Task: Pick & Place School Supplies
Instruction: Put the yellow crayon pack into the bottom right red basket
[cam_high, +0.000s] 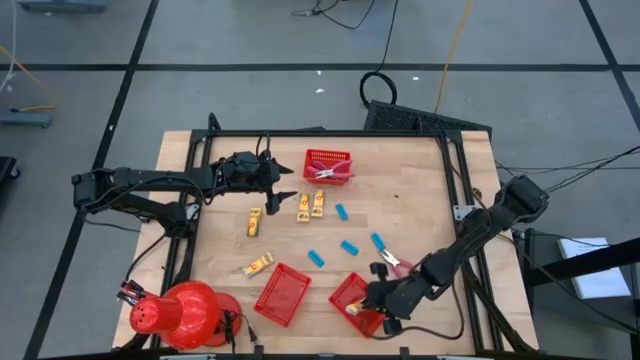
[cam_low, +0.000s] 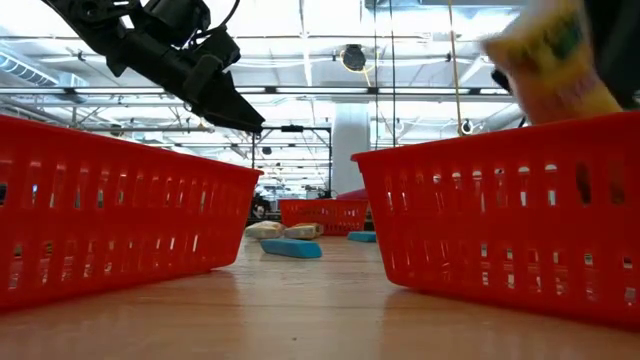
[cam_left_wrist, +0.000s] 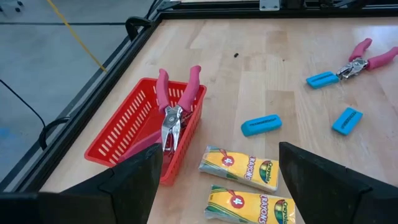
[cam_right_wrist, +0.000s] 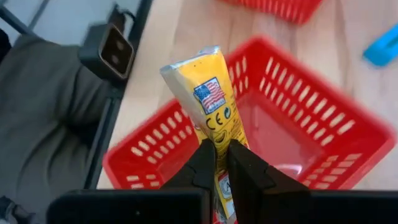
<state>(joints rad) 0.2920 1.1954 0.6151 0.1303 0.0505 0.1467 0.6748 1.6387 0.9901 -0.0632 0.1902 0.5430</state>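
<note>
My right gripper (cam_right_wrist: 216, 163) is shut on a yellow crayon box (cam_right_wrist: 210, 99) and hovers over the near-right red basket (cam_high: 347, 292). My left gripper (cam_left_wrist: 217, 186) is open and holds nothing. It hangs above the table (cam_high: 420, 215) next to the far red basket (cam_left_wrist: 134, 127), over two crayon boxes (cam_left_wrist: 239, 167) lying flat. Pink-handled pliers (cam_left_wrist: 174, 115) lean in that basket with their handles sticking up over the rim. Light-blue blocks (cam_left_wrist: 261, 124) and a second pair of pliers (cam_left_wrist: 364, 59) lie flat on the wood. My right gripper pinches the crayon box between its two fingers (cam_right_wrist: 200, 165) at one end (cam_right_wrist: 219, 146). The rest of the box sticks out past the fingertips. It is lifted clear above the near-right basket (cam_right_wrist: 298, 118), and shows as a yellow blur (cam_low: 550, 60) over the basket's wall.
A third red basket (cam_high: 280, 293) sits near the table's near edge, left of the one under my right gripper. More crayon boxes (cam_high: 254, 222) (cam_high: 260, 265) and blue blocks (cam_high: 349, 247) are scattered mid-table. A big red dome (cam_high: 190, 315) stands at the near-left corner. A black frame borders the table.
</note>
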